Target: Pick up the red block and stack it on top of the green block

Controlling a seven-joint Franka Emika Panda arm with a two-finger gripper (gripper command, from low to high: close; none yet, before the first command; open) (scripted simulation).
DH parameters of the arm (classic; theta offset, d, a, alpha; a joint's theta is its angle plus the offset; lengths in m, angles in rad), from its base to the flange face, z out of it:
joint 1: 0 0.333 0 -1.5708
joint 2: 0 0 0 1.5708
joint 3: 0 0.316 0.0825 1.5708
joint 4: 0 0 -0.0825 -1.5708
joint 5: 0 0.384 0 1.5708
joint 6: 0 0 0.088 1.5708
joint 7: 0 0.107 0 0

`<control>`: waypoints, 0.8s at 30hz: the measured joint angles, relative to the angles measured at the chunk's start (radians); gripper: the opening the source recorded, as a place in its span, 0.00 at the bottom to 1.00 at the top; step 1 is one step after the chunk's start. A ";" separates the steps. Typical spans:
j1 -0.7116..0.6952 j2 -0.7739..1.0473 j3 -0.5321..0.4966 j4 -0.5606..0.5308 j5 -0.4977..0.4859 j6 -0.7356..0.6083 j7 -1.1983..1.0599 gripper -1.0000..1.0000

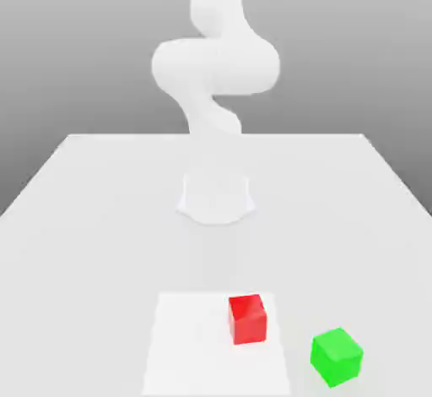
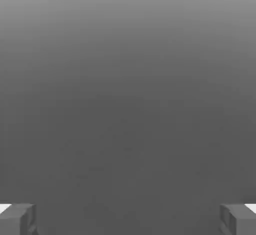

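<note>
Bright red marks the block to be lifted, sitting flat on the pale square close to that sheet's edge on the exterior view's right, toward the table's near edge; the green block is on the table just off the sheet, nearer the corner on the exterior view's right. In the hand view the gripper has its fingers spread wide apart, with nothing between them. The step in hand, as I judge it, is reaching for the red one: bring the hand above it, pointing straight down, square the fingers to two opposite sides, lower them evenly astride it and close only once both are well down its faces, since a skewed grip could twist it. Its faces are plain and smooth, its edges crisp, its top a little darker than the side facing the camera, and its size about matches the green one, which is turned at a different angle, so the wrist may need a turn before stacking
</note>
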 joint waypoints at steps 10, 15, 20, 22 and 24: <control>0.056 0.376 0.004 -0.207 0.034 0.218 -0.049 0.50; 0.072 0.557 0.019 -0.307 0.031 0.324 -0.058 0.50; 0.088 0.738 0.025 -0.395 -0.008 0.434 -0.041 0.50; 0.089 0.810 0.021 -0.394 -0.017 0.492 -0.036 0.50; 0.091 0.882 0.018 -0.386 -0.023 0.553 -0.032 0.50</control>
